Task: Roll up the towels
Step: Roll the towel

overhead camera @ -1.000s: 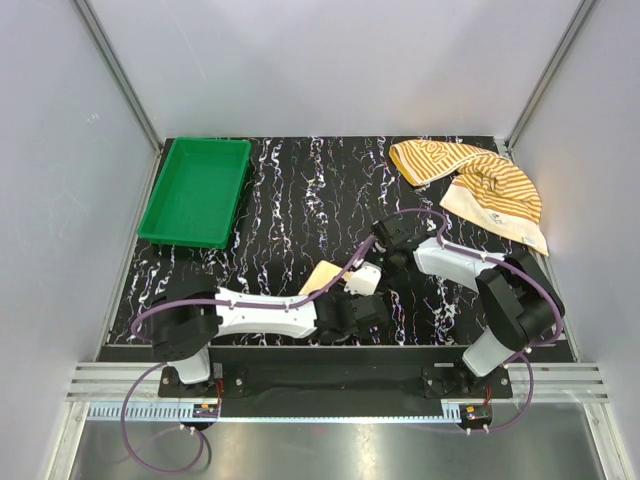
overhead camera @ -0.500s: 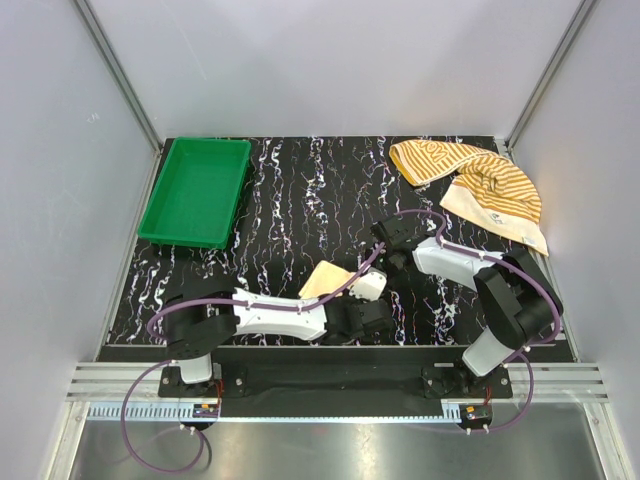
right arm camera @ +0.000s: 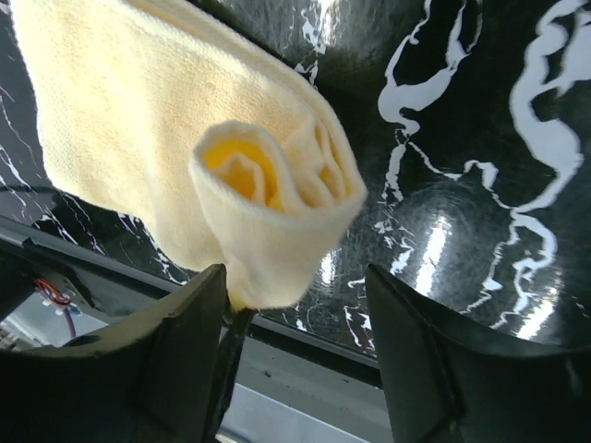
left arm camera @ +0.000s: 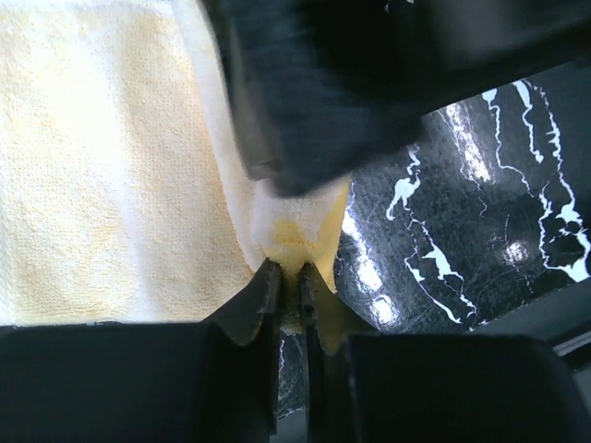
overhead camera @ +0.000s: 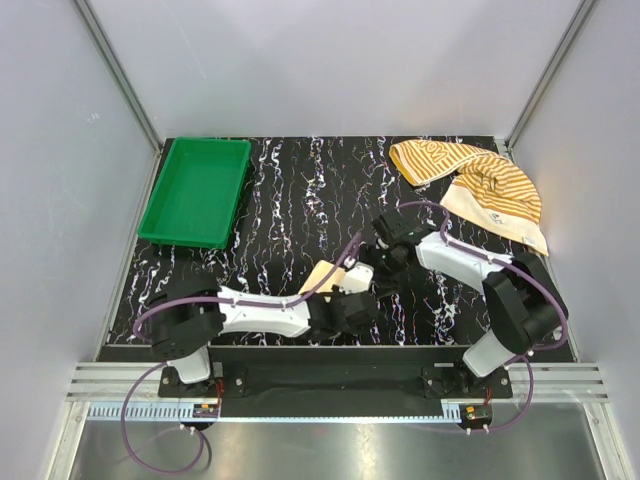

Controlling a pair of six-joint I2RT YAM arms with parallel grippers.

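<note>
Judging progress from the top view, the job looks under halfway: the pale yellow towel (overhead camera: 321,275) lies held by the left pincer (overhead camera: 345,292) beside the open right pincer (overhead camera: 382,262), running slantwise away from both, while the striped towel (overhead camera: 470,185) sits crumpled and unrolled well beyond the right pincer, in the table's (overhead camera: 290,200) far corner. At the left wrist, the left pincer (left arm camera: 291,286) is closed tight on a small pinch of the yellow towel's (left arm camera: 111,166) edge. The flat, unrolled cloth spreads ahead and to the left of its tips. At the right wrist, the right pincer (right arm camera: 295,277) stands wide apart and clasps nothing that I can make out. The towel's (right arm camera: 277,212) coiled end hangs just past its tips, facing the lens, so the roll's long axis runs roughly along the fingers, with loose cloth trailing off up and left.
</note>
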